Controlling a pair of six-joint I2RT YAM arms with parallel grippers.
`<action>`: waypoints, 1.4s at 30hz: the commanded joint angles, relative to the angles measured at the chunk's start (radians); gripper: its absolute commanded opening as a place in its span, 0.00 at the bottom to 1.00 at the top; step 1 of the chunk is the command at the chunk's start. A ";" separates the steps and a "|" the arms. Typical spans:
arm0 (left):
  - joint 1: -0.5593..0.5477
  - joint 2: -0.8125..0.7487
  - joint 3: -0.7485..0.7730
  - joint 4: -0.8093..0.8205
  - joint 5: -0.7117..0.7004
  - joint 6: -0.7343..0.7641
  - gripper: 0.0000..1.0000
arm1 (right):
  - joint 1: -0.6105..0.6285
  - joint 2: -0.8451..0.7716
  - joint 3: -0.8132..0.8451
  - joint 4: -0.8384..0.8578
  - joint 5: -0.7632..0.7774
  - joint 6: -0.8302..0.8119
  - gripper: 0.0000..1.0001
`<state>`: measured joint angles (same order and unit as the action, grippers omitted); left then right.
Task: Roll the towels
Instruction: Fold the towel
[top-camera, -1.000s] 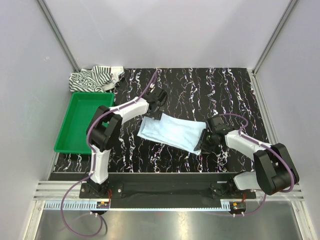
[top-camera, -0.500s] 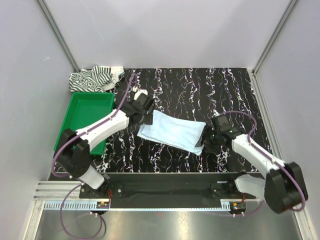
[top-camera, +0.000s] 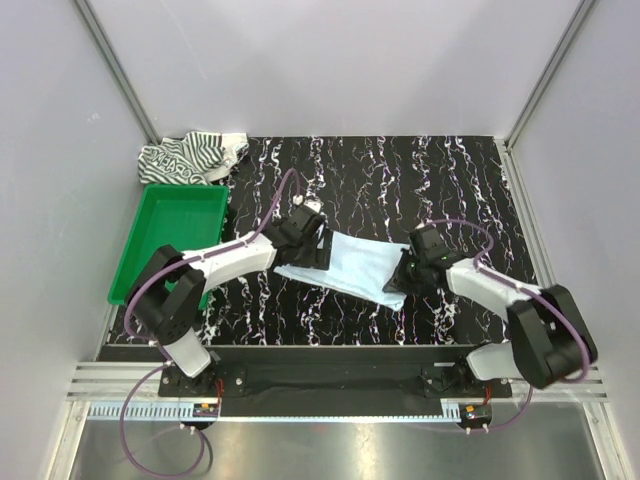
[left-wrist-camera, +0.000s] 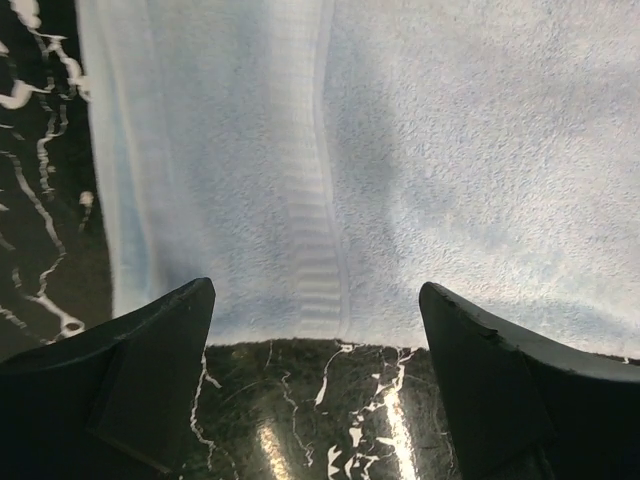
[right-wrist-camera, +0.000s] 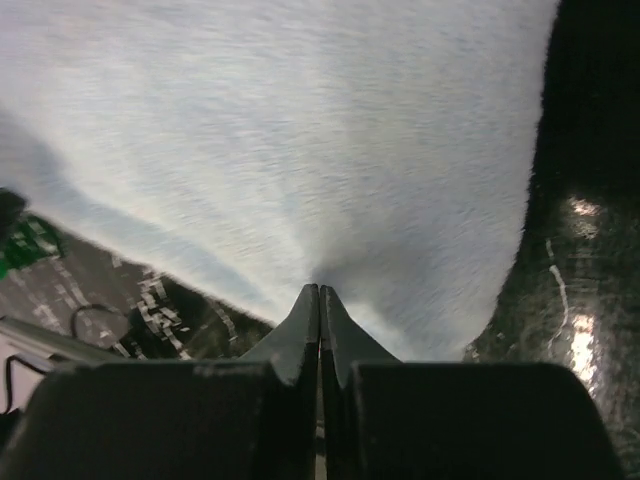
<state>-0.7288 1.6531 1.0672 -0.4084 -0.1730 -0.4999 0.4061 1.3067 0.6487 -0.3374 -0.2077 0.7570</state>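
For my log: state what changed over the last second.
The right gripper closed on the right end of the blue towel, puckering it. The left gripper, open, moved toward the front, over the towel's left part. The striped towel and green tray stayed put.

We find bare worktop (top-camera: 420, 180) across the far middle and right; the green tray (top-camera: 165, 225) and striped towel (top-camera: 185, 158) crowd the left side, the blue towel (top-camera: 360, 265) spans the near middle
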 joint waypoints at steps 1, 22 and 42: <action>0.037 0.020 -0.038 0.094 0.066 -0.031 0.89 | 0.005 0.083 -0.044 0.101 -0.013 0.015 0.00; 0.224 0.120 0.006 -0.001 -0.111 0.024 0.88 | 0.054 -0.136 -0.226 0.002 0.051 0.214 0.00; -0.375 -0.182 0.027 0.020 -0.411 0.123 0.85 | -0.122 -0.176 0.281 -0.327 0.363 -0.056 0.76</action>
<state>-1.0004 1.4845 1.1595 -0.4915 -0.5301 -0.3912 0.3393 1.1107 0.8993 -0.6197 0.1341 0.7708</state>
